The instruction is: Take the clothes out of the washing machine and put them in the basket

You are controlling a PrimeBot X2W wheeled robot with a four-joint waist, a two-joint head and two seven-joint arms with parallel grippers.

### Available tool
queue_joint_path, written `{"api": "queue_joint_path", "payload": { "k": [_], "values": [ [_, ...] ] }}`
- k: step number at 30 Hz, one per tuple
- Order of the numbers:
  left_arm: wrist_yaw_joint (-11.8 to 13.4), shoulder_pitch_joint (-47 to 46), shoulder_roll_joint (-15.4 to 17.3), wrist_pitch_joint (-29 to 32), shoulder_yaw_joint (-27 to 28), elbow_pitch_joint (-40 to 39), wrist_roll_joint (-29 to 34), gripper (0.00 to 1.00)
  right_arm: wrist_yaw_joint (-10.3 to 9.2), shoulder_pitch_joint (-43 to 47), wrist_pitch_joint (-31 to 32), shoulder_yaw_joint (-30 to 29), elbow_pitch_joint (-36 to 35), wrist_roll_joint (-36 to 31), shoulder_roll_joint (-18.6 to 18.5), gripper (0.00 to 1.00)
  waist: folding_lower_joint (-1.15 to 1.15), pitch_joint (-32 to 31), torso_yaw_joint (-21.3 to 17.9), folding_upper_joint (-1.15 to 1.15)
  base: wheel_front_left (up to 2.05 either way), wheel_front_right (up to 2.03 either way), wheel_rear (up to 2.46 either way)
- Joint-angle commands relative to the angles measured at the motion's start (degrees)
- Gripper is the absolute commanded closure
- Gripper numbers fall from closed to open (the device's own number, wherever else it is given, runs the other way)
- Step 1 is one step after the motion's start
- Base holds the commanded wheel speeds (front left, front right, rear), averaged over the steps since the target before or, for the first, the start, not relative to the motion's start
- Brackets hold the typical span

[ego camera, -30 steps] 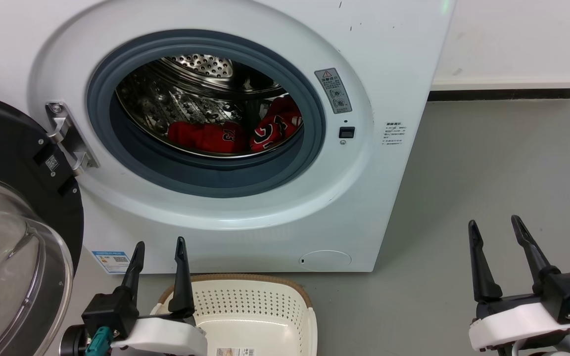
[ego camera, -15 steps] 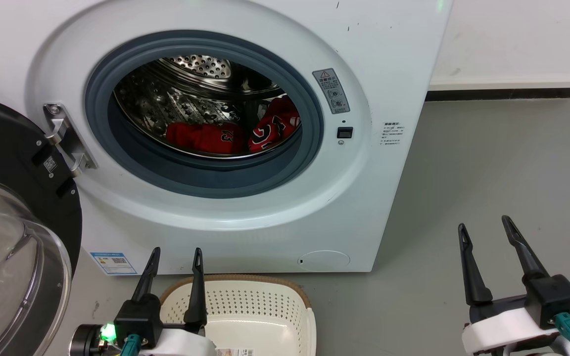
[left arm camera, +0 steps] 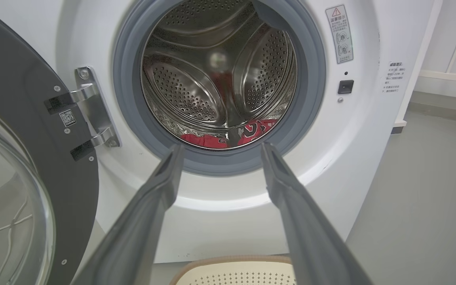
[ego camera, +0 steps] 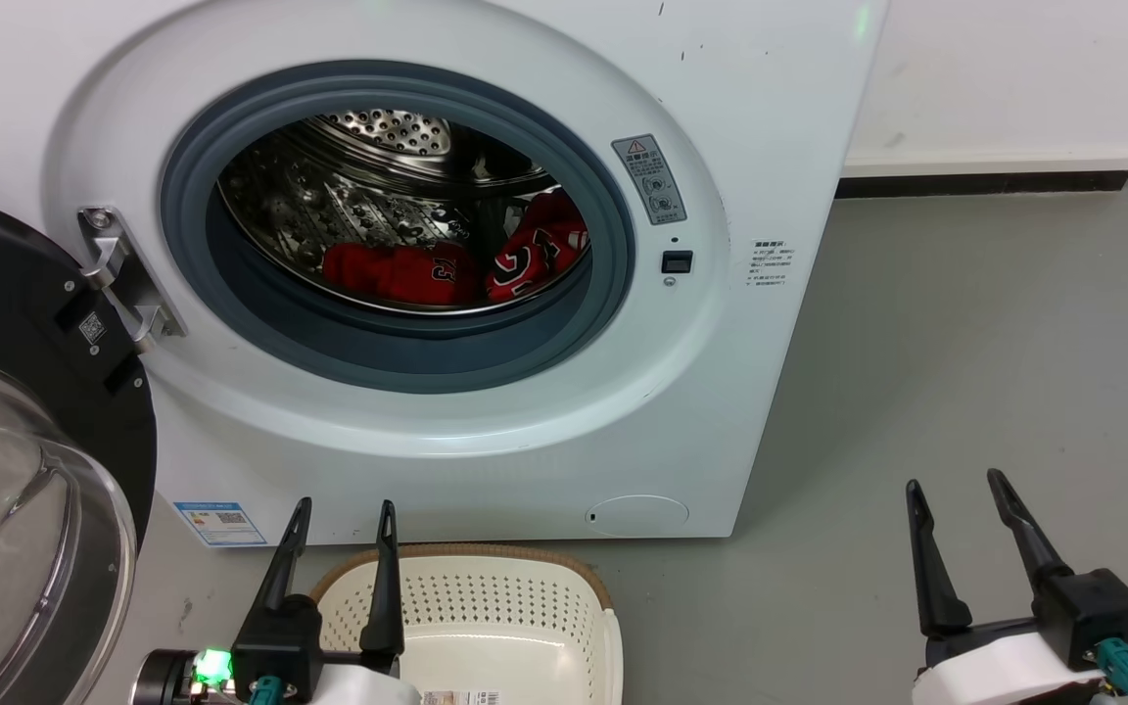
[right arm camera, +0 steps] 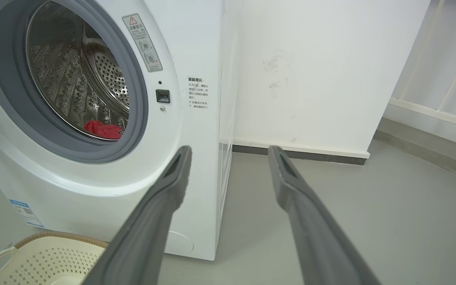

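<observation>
Red fabric lies low in the steel drum point(ego camera: 329, 196) of the washing machine point(ego camera: 721, 411) in the head view. The left-hand jersey point(ego camera: 393, 274) is flat on the drum floor and the right-hand jersey point(ego camera: 537, 250) is bunched against the wall beside it. Both are well apart from the basket point(ego camera: 486, 560), which stands on the floor just under the porthole. The left gripper point(ego camera: 346, 506) hangs over the basket's rim with its jaws spread and nothing between them. The right gripper point(ego camera: 954, 482) is off to the side above bare floor, also spread and empty. The glass door point(ego camera: 16, 509) stands wide open close to the left arm, so a careless swing could strike it.

From the left wrist, the fingers point(left arm camera: 160, 190) frame the lower edge of the grey door seal point(left arm camera: 212, 164), with the jerseys just past it. A reach that goes in too low would likely jam a tip into that rubber lip. A shallow pinch on one fold might let the cloth snag there and fall short of the basket.

From the right wrist, the fingers point(right arm camera: 164, 190) point past the machine's corner towards the wall. Reaching in from there means crossing the cabinet edge, and the two arms could crowd each other in the opening.
</observation>
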Motion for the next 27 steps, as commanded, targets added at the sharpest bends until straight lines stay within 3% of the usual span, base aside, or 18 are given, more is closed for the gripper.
{"api": "queue_joint_path", "payload": {
  "k": [1, 27],
  "values": [
    [-0.2, 0.7, -0.1, -0.5, 0.0, 0.2, 1.3, 0.00, -0.03, -0.1, -0.4, 0.3, 0.5, -0.7, -0.2, 0.00, 0.00, 0.0, 0.0, 0.00, 0.00, 0.00, 0.00],
    [-2.3, 0.2, -0.7, -0.3, 1.3, 1.6, 2.4, 0.00, -0.03, -1.4, -0.3, -0.3, 3.4, 1.6, -0.2, 0.00, 0.00, 0.8, -0.8, 0.00, 0.00, 0.00, 0.00]
  ]
}}
